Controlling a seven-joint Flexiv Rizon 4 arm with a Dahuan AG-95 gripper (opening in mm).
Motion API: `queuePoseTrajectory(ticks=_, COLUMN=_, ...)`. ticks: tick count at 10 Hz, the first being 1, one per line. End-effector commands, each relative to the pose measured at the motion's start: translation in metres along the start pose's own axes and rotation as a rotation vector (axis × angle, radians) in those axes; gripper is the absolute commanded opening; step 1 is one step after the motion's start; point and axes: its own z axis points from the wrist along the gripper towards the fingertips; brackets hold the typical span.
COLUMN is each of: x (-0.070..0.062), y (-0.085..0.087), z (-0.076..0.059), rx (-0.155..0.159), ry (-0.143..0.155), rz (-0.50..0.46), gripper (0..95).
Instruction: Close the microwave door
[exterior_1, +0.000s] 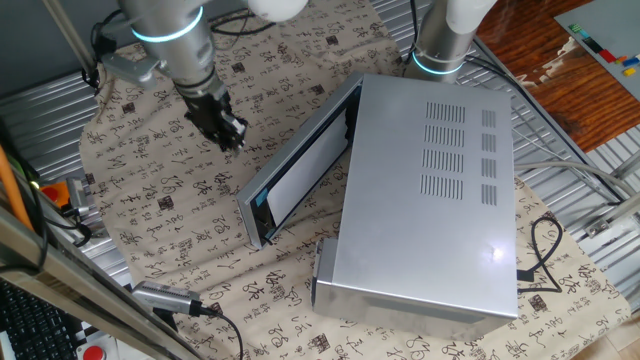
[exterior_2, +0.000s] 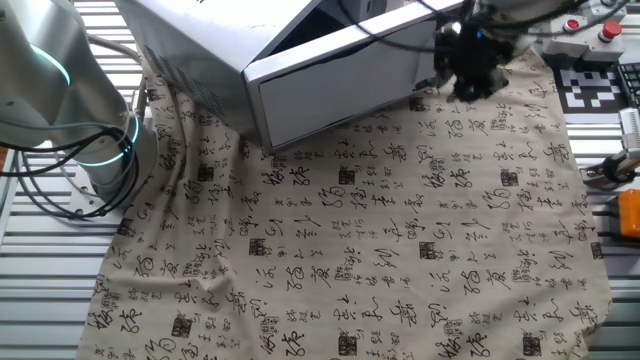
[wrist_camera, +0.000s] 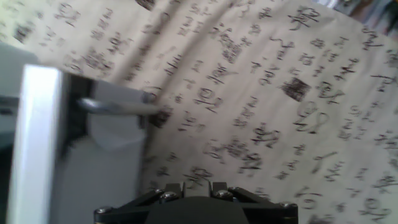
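The microwave door (exterior_1: 298, 172) is stiff, hinged and light (ajar from the microwave (exterior_1: 430, 190)); push its flat outer face near the free edge. Tool (exterior_1: 228, 130) opening: cannot tell.

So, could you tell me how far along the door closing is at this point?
Partly done at most: the microwave door stands ajar at a narrow angle to the microwave, a dark gap showing along its inner edge. The tool hovers beside the door's outer face, apparently not touching. Left: contact the panel and push it flush shut.
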Motion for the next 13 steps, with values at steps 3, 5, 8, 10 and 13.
queuePoseTrajectory(ticks=3, x=-0.010, y=0.031, z=-0.010, rx=0.020, ry=0.008, rz=0.064, gripper=19.0)
queuePoseTrajectory(ticks=5, x=-0.013, y=0.042, z=-0.014, rx=0.018, ry=0.010, rz=0.086, gripper=19.0)
queuePoseTrajectory(ticks=8, x=-0.014, y=0.056, z=-0.014, rx=0.015, ry=0.008, rz=0.106, gripper=19.0)
queuePoseTrajectory(ticks=10, x=-0.013, y=0.074, z=-0.007, rx=0.015, ry=0.006, rz=0.133, gripper=19.0)
queuePoseTrajectory(ticks=13, x=-0.009, y=0.098, z=0.000, rx=0.015, ry=0.005, rz=0.172, gripper=19.0)
